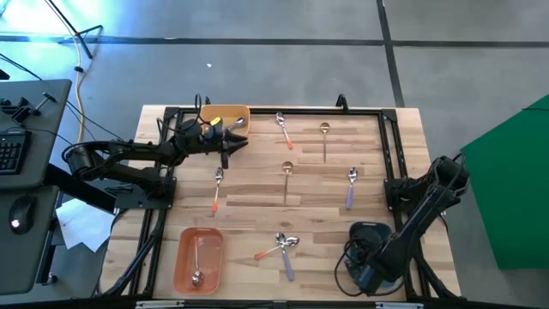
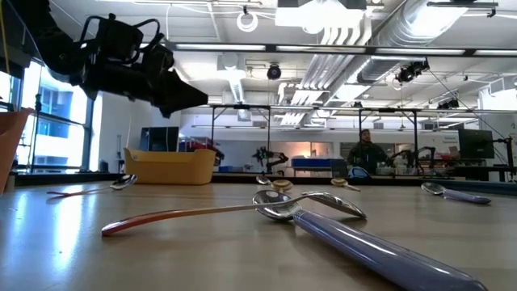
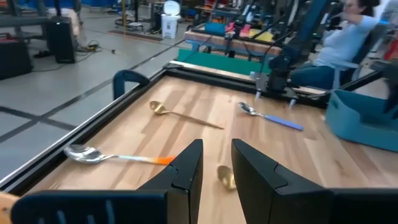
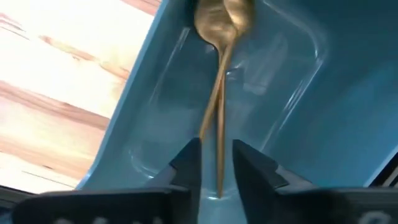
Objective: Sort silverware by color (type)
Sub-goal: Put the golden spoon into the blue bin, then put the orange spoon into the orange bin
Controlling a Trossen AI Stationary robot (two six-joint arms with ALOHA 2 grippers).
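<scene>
Spoons lie scattered on the wooden table: orange-handled ones, gold ones, a lavender-handled one, and an orange and a lavender one crossed. My left gripper hovers open above the table beside the yellow bin, nothing between its fingers. My right gripper points down into the blue bin, open. Two gold spoons lie on the bin's floor, their bowls together. One handle runs through the gap between my right fingers without visibly touching them.
An orange bin with a spoon in it stands at the near left. A black frame runs around the work area. In the left wrist view a person sits beyond the table's right side. Bare wood lies between the scattered spoons.
</scene>
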